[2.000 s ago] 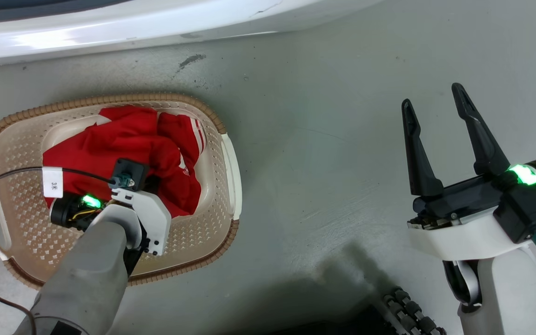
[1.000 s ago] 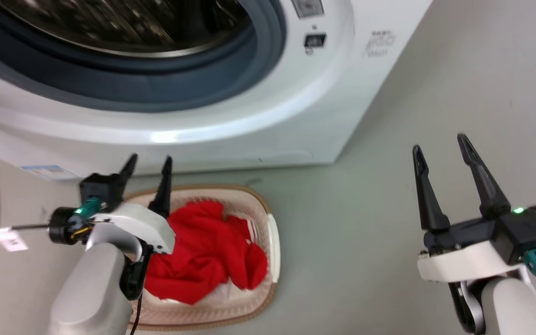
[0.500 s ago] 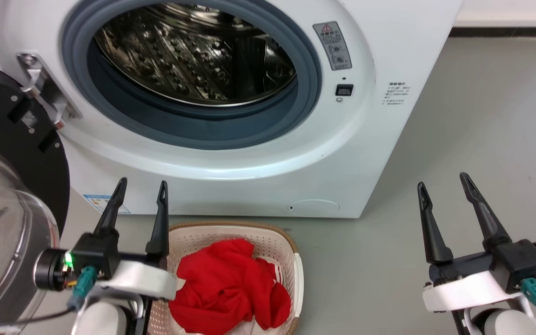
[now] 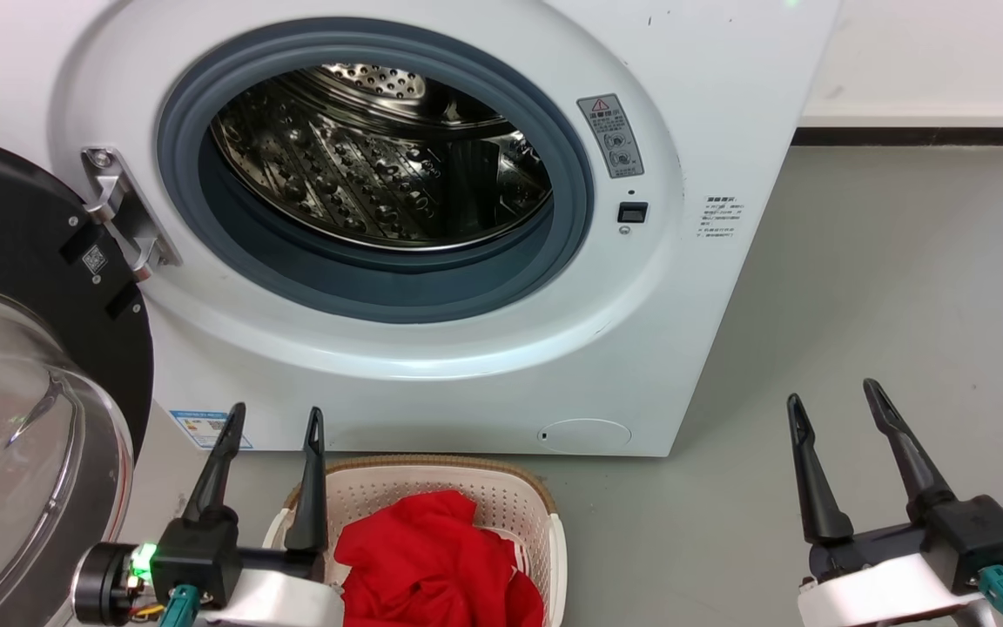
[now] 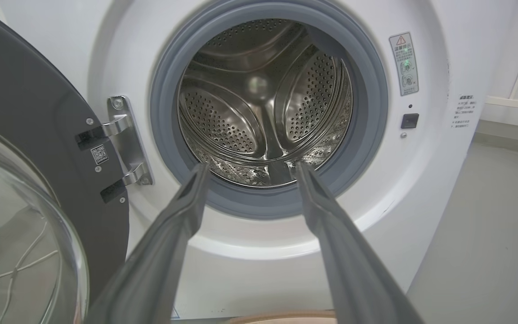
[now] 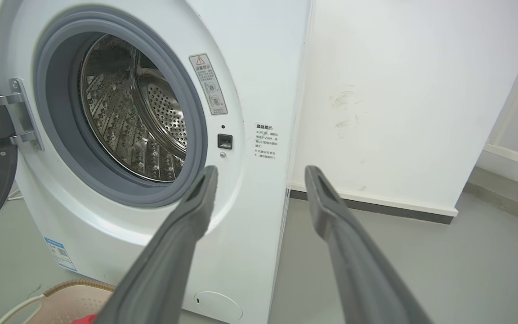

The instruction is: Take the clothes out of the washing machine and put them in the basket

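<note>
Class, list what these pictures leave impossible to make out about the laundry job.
Head view: the bottom edge cuts off the clothes and basket; garment count unclear.
Head view: the grey ring hides the near floor of the drum.
Every view: the print on the warning label is too small.

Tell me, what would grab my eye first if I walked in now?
The big white washing machine dominates the middle, its round door swung open to the left and its shiny steel drum showing no laundry. Below it, bright red clothes lie heaped in the cream basket on the floor. The left gripper and right gripper stand open at the bottom corners, holding nothing.
</note>
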`<state>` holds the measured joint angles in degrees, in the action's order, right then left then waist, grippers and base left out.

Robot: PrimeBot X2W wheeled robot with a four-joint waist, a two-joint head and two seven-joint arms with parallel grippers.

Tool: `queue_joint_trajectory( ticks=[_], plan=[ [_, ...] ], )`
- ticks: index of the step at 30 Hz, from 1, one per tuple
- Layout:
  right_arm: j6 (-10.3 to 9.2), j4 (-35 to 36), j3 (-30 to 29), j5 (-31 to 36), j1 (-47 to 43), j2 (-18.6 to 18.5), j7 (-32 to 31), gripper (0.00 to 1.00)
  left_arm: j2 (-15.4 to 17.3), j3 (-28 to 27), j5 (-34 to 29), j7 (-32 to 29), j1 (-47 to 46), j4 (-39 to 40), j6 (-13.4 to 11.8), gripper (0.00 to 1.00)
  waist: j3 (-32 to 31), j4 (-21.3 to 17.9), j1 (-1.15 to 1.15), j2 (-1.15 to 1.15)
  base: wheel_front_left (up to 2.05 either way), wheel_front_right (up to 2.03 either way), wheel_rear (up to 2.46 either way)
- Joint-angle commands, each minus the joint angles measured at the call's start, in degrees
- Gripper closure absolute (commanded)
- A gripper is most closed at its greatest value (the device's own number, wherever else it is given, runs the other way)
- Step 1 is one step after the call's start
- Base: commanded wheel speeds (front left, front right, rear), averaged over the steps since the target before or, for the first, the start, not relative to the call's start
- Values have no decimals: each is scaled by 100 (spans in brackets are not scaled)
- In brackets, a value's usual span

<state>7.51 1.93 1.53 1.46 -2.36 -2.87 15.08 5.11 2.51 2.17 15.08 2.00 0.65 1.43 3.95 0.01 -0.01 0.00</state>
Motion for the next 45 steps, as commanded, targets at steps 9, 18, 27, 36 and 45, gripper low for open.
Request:
queue_joint_trajectory(
  ticks=[9,18,27,36,45],
  plan=[
    [-4,43,10,-92,-74,-1,13,0,-86,-28,-53,13,114,-109,0,0,-20,-58,1,0,0,0,0],
    [-4,15,7,-83,-2,-1,13,0,-106,-50,-96,13,79,-166,42,0,50,-112,1,0,0,0,0],
    [-4,-19,-12,-51,15,-1,13,0,-122,-45,-92,13,30,-219,68,0,63,-124,1,0,0,0,0],
    [1,-67,4,-57,-41,1,-5,100,-157,-40,10,-2,112,-321,118,100,46,-103,1,0,0,0,0],
    [1,-277,13,-950,-30,-54,-131,100,-169,-97,834,-191,80,-552,161,100,24,-97,1,0,0,0,0]
  ],
)
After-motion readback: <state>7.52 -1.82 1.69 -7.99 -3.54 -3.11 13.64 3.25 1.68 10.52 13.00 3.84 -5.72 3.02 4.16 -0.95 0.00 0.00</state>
